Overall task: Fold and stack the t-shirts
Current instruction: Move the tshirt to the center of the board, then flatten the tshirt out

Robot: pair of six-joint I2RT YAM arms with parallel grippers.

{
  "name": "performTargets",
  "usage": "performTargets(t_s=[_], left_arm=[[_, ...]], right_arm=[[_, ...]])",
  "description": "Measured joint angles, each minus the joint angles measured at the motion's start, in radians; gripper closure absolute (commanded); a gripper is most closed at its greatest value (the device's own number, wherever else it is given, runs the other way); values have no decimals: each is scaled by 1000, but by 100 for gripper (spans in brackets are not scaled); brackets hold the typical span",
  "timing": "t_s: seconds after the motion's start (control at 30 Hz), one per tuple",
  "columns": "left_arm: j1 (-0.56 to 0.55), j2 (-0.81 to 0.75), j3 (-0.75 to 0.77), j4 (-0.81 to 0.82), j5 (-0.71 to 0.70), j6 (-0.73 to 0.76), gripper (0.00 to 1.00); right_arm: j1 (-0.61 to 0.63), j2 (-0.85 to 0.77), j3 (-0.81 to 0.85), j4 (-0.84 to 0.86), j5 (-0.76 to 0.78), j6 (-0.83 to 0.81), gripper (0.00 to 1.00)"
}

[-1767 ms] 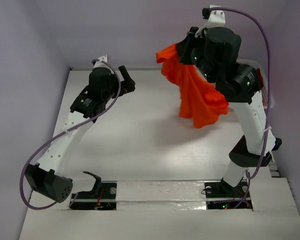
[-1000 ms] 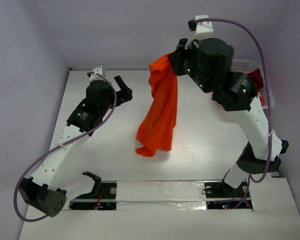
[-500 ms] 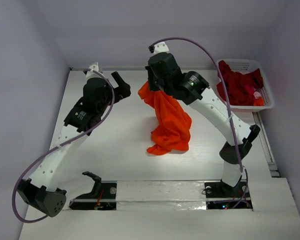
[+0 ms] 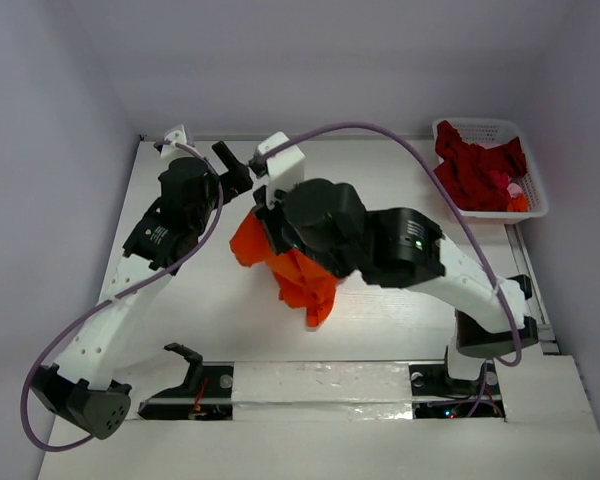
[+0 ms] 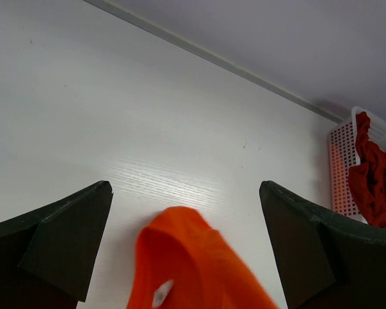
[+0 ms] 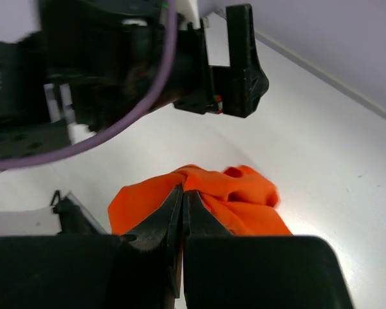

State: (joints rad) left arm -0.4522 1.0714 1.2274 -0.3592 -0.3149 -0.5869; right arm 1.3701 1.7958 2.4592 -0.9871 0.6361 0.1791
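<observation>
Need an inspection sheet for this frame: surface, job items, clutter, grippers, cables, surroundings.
Surface: white table, no stains or debris seen.
Job's things: orange t-shirt bunched and unfolded over the table centre; whether it touches the table cannot be told. Dark red t-shirts heaped in the basket, unfolded.
Clutter: white latticed basket at the far right corner; nothing else seen.
Grippers: left gripper open and empty, beside the orange t-shirt. Right gripper shut on the orange t-shirt.
Cables: purple cables, one looping free along each arm; no snag seen.
Surroundings: plain pale walls on three sides.
</observation>
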Motion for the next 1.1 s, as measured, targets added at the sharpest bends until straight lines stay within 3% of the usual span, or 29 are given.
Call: performTargets(t_s=[0.2, 0.43, 1.1], left_arm=[[0, -23, 2, -20, -34, -9, 1], [0, -39, 64, -42, -51, -13, 1], [0, -47, 64, -58, -51, -14, 1]], right_arm=[[180, -144, -26, 12, 144, -4, 100], [204, -231, -38, 55, 261, -24, 100], [-271, -156, -220, 33, 61, 159, 100]])
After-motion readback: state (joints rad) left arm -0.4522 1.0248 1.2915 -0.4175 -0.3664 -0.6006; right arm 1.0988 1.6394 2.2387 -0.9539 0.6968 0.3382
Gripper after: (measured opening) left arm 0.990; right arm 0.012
